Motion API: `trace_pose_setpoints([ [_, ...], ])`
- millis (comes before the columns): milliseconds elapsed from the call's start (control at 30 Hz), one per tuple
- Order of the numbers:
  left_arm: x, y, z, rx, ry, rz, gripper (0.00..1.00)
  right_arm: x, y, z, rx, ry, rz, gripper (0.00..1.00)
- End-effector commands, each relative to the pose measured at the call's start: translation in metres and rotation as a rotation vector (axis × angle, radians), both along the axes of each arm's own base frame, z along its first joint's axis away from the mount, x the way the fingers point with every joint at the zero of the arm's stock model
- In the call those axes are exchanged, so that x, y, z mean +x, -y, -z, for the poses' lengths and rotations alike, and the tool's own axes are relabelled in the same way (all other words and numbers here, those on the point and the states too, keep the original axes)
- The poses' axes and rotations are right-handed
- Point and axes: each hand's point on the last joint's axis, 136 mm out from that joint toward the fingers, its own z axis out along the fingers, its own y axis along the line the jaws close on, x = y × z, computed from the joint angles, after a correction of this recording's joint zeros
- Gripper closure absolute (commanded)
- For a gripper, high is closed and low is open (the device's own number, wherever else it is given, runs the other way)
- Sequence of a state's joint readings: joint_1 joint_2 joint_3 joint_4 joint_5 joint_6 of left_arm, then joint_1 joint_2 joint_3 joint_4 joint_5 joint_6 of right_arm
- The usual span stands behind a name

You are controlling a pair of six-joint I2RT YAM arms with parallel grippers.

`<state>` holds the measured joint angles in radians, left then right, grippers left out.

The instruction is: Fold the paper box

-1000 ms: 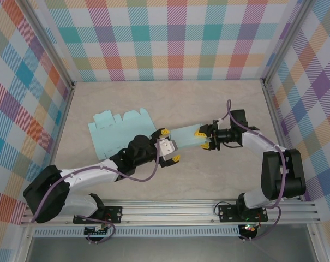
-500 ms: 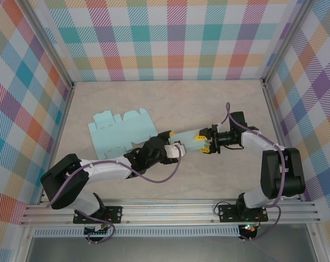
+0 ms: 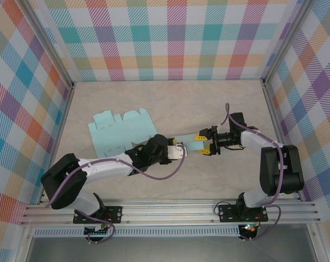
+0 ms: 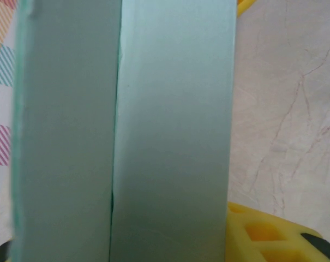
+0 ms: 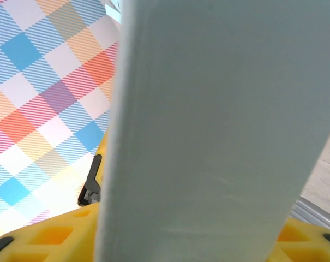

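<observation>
- We see the paper box [image 3: 118,134] lying mostly flat on the table [image 3: 181,103], left of the middle, its notched edge towards the far plaid wall [image 3: 170,38].
- A separate, partly folded mint strip is up off the table to the right, between the two arms.
- The left gripper [image 3: 178,152] sits at the left end of that strip, just right of the flat sheet.
- In the left wrist view the creased mint panel [image 4: 170,136] stands close to the lens, and one of the yellow fingers [image 4: 263,237] is just beside its lower right edge. We cannot tell whether this pincer is clenched on the paper or loose around it.
- The right gripper [image 3: 204,145] meets the strip's right end, a yellow tip on either side of it.
- In the right wrist view the panel [image 5: 219,120] rises between the yellow fingers [image 5: 45,240]. We cannot tell whether they pinch it or merely flank it.
</observation>
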<state>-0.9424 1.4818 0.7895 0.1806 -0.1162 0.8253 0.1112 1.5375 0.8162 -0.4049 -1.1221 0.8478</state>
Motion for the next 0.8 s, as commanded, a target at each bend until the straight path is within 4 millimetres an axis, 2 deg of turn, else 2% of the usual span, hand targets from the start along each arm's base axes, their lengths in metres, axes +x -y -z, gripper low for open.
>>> trace_pose_setpoints([
  [0, -0.004, -0.004, -0.017, -0.011, -0.067, 0.004, 0.63, 0.002, 0.005, -0.005, -0.04, 0.059, 0.0, 0.41],
  [100, -0.008, -0.016, -0.015, 0.004, -0.164, 0.013, 0.64, 0.006, 0.018, -0.007, -0.079, 0.11, 0.041, 0.4],
  [200, -0.009, -0.025, -0.014, 0.014, -0.271, 0.027, 0.66, 0.011, 0.039, -0.018, -0.143, 0.191, 0.102, 0.4],
  [333, -0.009, -0.032, 0.002, 0.07, -0.413, 0.034, 0.7, 0.013, 0.058, -0.037, -0.265, 0.344, 0.134, 0.29],
  [567, 0.005, -0.024, 0.016, 0.117, -0.505, 0.061, 0.68, 0.014, 0.069, -0.066, -0.423, 0.601, 0.138, 0.22],
  [767, 0.006, -0.017, 0.027, 0.145, -0.584, 0.1, 0.66, 0.014, 0.055, -0.063, -0.625, 0.81, -0.005, 0.26],
])
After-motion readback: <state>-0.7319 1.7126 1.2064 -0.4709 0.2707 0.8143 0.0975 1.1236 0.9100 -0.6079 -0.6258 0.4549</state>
